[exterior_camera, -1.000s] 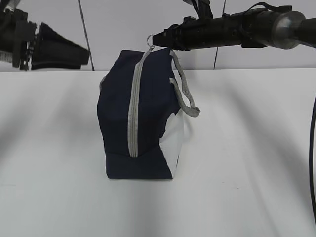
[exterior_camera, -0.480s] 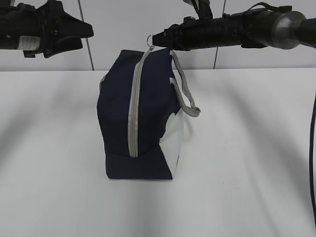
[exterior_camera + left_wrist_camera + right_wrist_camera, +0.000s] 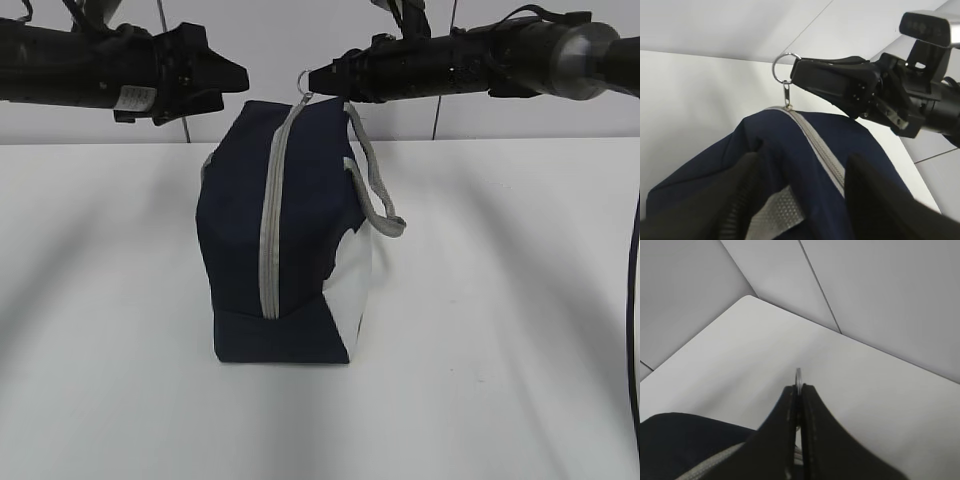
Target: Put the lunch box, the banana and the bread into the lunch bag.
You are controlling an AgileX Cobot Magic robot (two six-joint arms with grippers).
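The navy lunch bag (image 3: 285, 240) stands on end on the white table, its grey zipper (image 3: 270, 220) closed down the front. My right gripper (image 3: 315, 78) is shut on the zipper's ring pull (image 3: 305, 80) at the bag's top; the ring (image 3: 798, 376) shows between its pads. My left gripper (image 3: 240, 78) hangs open just left of the bag's top. In the left wrist view its jaws (image 3: 804, 159) stand wide apart over the bag (image 3: 790, 145), facing the ring pull (image 3: 782, 65). The lunch box, the banana and the bread are out of view.
A grey strap handle (image 3: 375, 190) loops off the bag's right side. The white table (image 3: 500, 300) spreads around the bag, with a grey panelled wall (image 3: 260, 50) behind.
My left arm has swung right from the far left edge up to the bag's top. The right gripper and the bag have not moved.
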